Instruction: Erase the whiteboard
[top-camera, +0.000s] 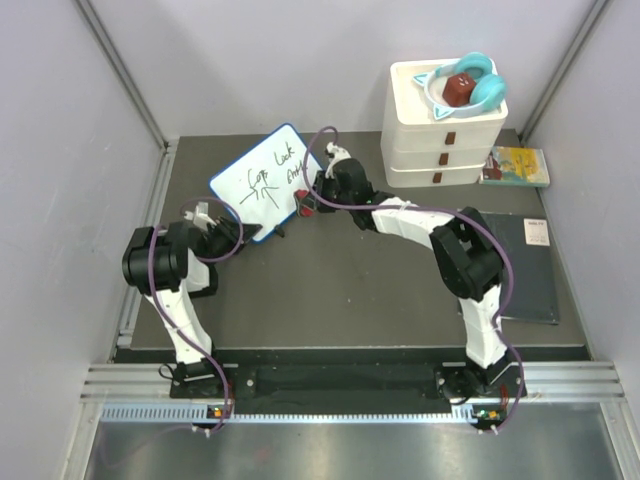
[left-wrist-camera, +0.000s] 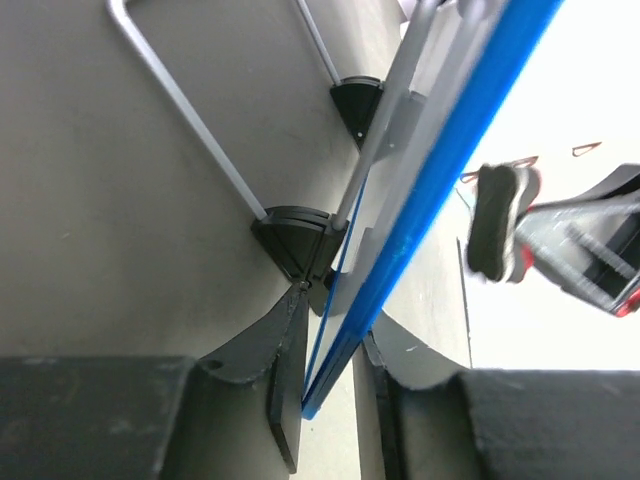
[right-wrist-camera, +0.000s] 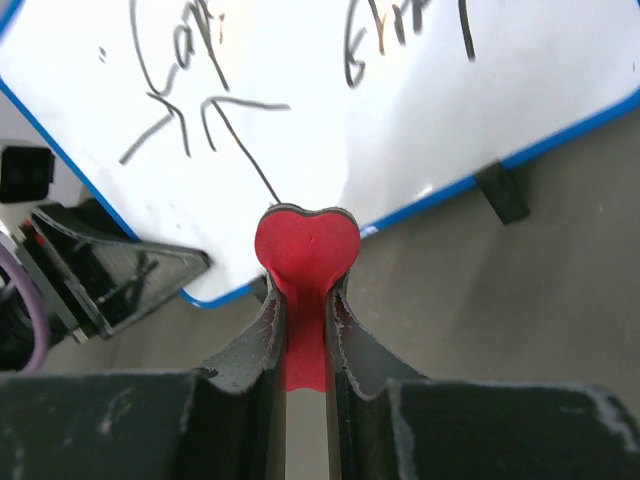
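Whiteboard (top-camera: 266, 185) is standing tilted on its black feet (right-wrist-camera: 503, 192) on the desk (top-camera: 350, 290), with its written face turned toward the right arm.

Progress: black writing (right-wrist-camera: 185, 110) is showing across the face in both the overhead and right wrist views. No wiped patch is visible, so I am judging the erasing as not yet begun. The whole face is left to do.

Right pincer (right-wrist-camera: 303, 300) is clenching a red heart-shaped eraser (right-wrist-camera: 305, 245), which is sticking out past the fingertips. The board is lying directly ahead of this pincer. Its lower blue edge is running just beyond the eraser, and the scribbles are sitting above and further out. The left wrist view is showing the eraser close to the face, but I cannot tell whether it is touching.

Left pincer (left-wrist-camera: 333, 330) is straddling the board's lower corner, one finger behind it and one in front. Both appear to be pressing on the blue frame, so I am reading this as a steadying grip, though how firm it is I cannot tell. From this pincer the board is rising ahead and to the right.

White drawer stack (top-camera: 445, 140) is sitting well beyond the right pincer.
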